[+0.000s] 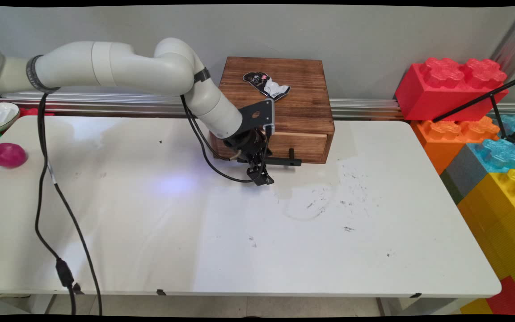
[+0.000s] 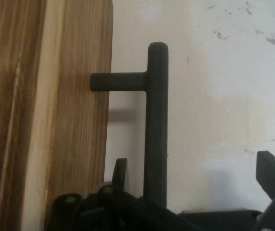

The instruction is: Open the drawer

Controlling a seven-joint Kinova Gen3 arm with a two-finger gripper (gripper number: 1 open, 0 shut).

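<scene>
Straddling the black drawer handle [image 2: 156, 125], the gripper [image 2: 190, 192] has its fingers spread apart, one each side of the bar; the wooden drawer box [image 1: 284, 103] sits at the white table's [image 1: 239, 232] far edge; the handle looks rigid, best grasped mid-bar.

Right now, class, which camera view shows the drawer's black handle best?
The hand view: the black handle fills the middle, bar and post clear, mostly against the white table, between the open claw. In the main view the arm hides part of it.
</scene>
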